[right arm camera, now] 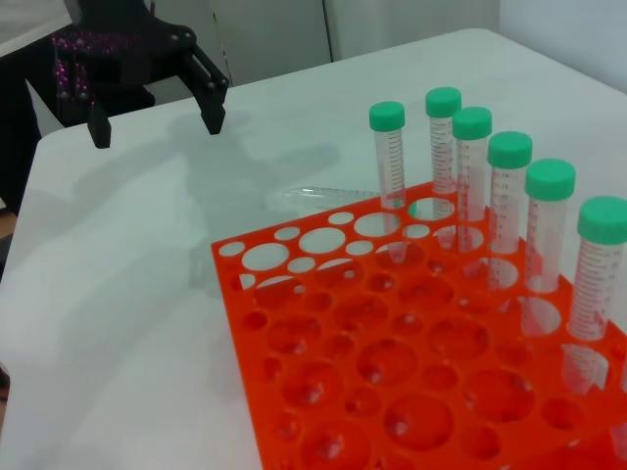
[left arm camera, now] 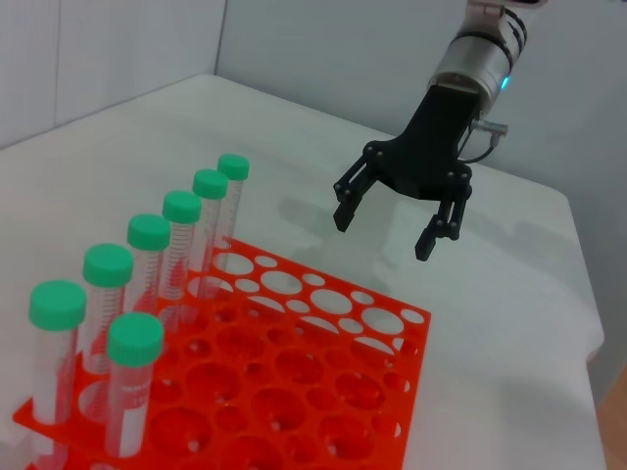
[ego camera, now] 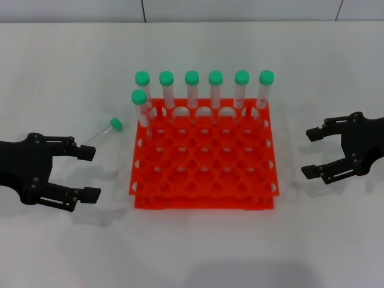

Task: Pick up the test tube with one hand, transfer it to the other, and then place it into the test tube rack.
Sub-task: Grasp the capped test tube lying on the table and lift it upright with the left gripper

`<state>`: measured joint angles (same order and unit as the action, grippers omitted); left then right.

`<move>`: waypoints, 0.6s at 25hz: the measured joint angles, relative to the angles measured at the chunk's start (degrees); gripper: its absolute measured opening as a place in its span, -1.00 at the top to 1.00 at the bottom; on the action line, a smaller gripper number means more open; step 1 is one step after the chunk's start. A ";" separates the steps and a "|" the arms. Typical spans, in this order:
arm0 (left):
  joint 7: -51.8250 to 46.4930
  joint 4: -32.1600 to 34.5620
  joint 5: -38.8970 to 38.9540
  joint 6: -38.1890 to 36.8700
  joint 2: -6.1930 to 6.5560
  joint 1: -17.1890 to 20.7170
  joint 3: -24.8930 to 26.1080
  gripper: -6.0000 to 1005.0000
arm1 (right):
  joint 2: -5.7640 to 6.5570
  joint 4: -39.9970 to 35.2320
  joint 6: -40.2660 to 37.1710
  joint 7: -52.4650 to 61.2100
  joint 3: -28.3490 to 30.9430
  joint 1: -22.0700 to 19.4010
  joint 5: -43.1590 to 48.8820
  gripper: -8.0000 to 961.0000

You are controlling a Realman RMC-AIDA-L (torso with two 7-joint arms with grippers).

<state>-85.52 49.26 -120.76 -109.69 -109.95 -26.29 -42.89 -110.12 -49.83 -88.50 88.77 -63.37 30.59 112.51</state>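
**Loose tube lying on the table, both grippers empty**

The slim clear plastic test tube with a green screw cap [ego camera: 105, 132] lies on its side on the white table [ego camera: 198, 246], just off the left edge of the rack, its cap pointing toward the rack's far left corner. In the right wrist view it shows only as a faint clear body [right arm camera: 328, 194] beyond the rack's edge. Nothing touches it.

The square bright orange-red plastic test tube rack [ego camera: 204, 174] sits at the middle of the table, two-tiered, with a grid of round holes. Seven other green-capped tubes [ego camera: 192, 90] stand upright in it: six in the far row and one in the next row at the left end.

The left black two-finger gripper [ego camera: 87, 174] hovers at the left of the rack, near the lying tube but apart from it, fingers spread wide and holding nothing.

The right black two-finger gripper [ego camera: 312, 153] hangs to the right of the rack, well apart from the tube, its fingers likewise wide and empty. The left wrist view shows it [left arm camera: 387, 233] above the table on a silver wrist with a blue light.
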 joint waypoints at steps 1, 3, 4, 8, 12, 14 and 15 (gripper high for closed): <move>0.00 0.02 0.00 0.00 0.00 0.01 0.00 -0.78 | 0.00 0.00 0.00 0.00 0.00 0.00 0.00 -0.79; 0.00 0.05 0.00 0.00 0.03 0.01 0.00 -0.78 | 0.00 0.00 0.00 0.00 0.02 0.00 -0.01 -0.79; 0.00 0.05 0.00 0.00 0.05 0.01 0.00 -0.78 | 0.00 0.00 -0.01 0.00 0.04 0.00 -0.02 -0.79; 0.00 0.05 0.01 0.00 0.10 -0.03 0.00 -0.78 | -0.03 0.00 -0.01 0.00 0.05 0.00 -0.02 -0.79; 0.00 0.02 0.01 0.00 0.20 -0.07 0.00 -0.78 | -0.10 0.00 -0.01 0.00 0.00 0.00 -0.02 -0.79; 0.00 0.00 0.00 0.00 0.20 -0.08 0.00 -0.78 | -0.10 0.00 -0.01 0.00 0.02 0.00 -0.02 -0.79; 0.00 -0.02 0.00 0.00 0.20 -0.08 0.00 -0.78 | -0.10 0.00 -0.01 0.00 0.03 0.00 -0.02 -0.79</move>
<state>-85.52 49.24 -120.76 -109.69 -109.75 -26.37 -42.89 -110.22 -49.83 -88.51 88.77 -63.33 30.59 112.49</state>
